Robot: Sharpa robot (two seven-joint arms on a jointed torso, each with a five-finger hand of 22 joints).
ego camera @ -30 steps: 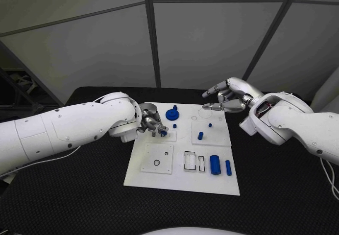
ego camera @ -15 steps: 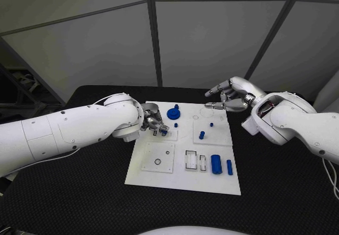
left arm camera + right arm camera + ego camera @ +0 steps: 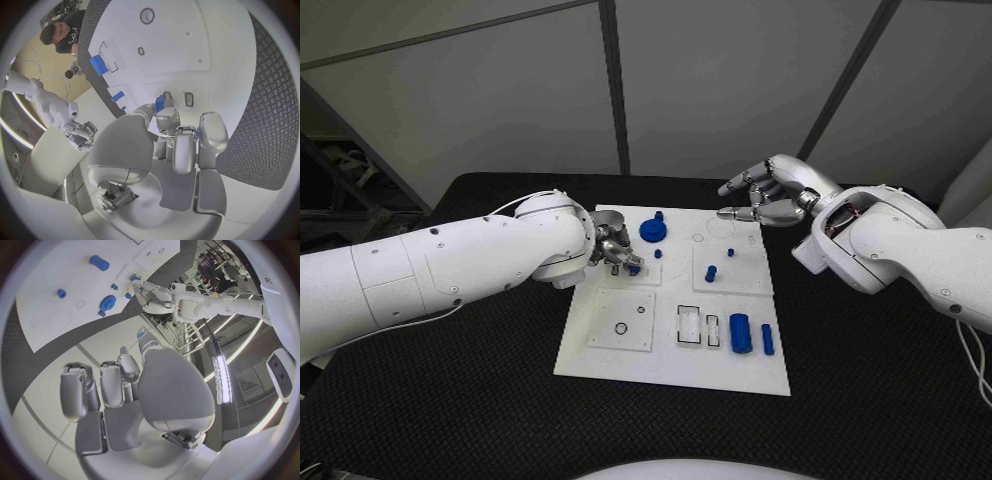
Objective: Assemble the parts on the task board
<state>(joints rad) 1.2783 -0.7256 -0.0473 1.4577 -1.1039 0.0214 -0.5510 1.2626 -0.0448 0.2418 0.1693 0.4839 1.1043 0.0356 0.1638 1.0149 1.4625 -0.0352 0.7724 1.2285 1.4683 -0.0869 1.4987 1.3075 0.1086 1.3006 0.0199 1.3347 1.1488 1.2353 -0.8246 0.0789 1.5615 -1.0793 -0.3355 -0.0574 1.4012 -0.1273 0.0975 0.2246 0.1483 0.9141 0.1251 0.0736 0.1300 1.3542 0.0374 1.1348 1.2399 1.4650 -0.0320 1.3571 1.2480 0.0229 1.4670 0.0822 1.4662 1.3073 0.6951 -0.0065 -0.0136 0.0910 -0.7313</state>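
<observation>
Black textured table [image 3: 473,400] fills the lower scene, with grey wall panels [image 3: 718,80] behind it. On the table lies the white task board [image 3: 668,365].

Seen from the head camera, the left hand [image 3: 615,252] sits at the board's left edge, plainly visible at the end of its own bulky white forearm [image 3: 444,270]. Its fingers [image 3: 626,262] are curled together around a small blue part [image 3: 633,267] at their tips. Just beyond those fingertips stands a blue gear-shaped part [image 3: 653,234], and next to that a small blue peg [image 3: 658,254].

The right hand [image 3: 764,200] hovers above the board's far right corner, fingers curled loosely inward with nothing between them.

Four more blue parts are on the board: two small pegs [image 3: 711,276] and [image 3: 727,254] on a raised square tile, well clear of either hand, and two longer cylinders [image 3: 738,334] and [image 3: 766,341] lying side by side near the board's near edge. A thin dark ring [image 3: 620,331] lies on another tile.

The left wrist camera shows this more closely: the blue part [image 3: 160,103] pinched between fingertips close above two small rectangular slots [image 3: 188,99]. The right wrist camera shows its hand's fingers [image 3: 100,385] bunched and holding nothing, with the gear [image 3: 107,303] far beyond them.
</observation>
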